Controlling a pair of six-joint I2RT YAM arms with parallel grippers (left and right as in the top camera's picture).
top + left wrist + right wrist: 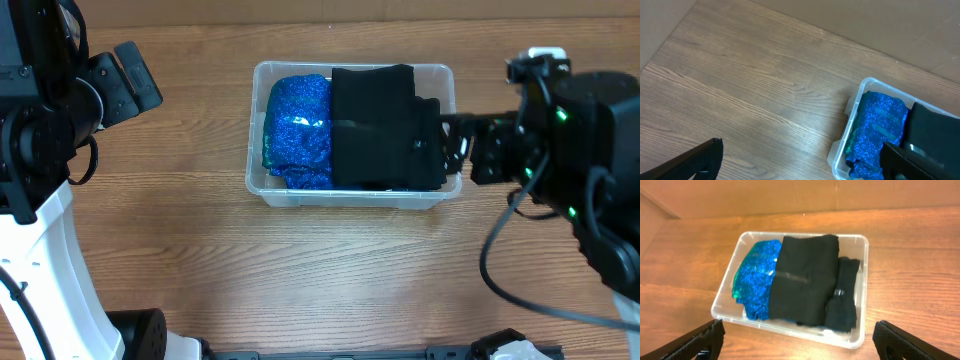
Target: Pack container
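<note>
The clear plastic container (350, 197) stands on the wooden table. Inside lie a glittery blue cloth (298, 130) on the left and a folded black cloth (380, 125) on the right. The container also shows in the right wrist view (860, 330) with the blue cloth (755, 280) and black cloth (805, 277), and at the lower right of the left wrist view (850, 122). My right gripper (797, 342) is open and empty, raised just right of the container (455, 145). My left gripper (800, 162) is open and empty, far left of the container.
The table is bare wood around the container. A cardboard wall (790, 195) runs along the table's far edge. Black cables (520, 260) hang from the right arm. The left arm's white base (50, 270) stands at the left.
</note>
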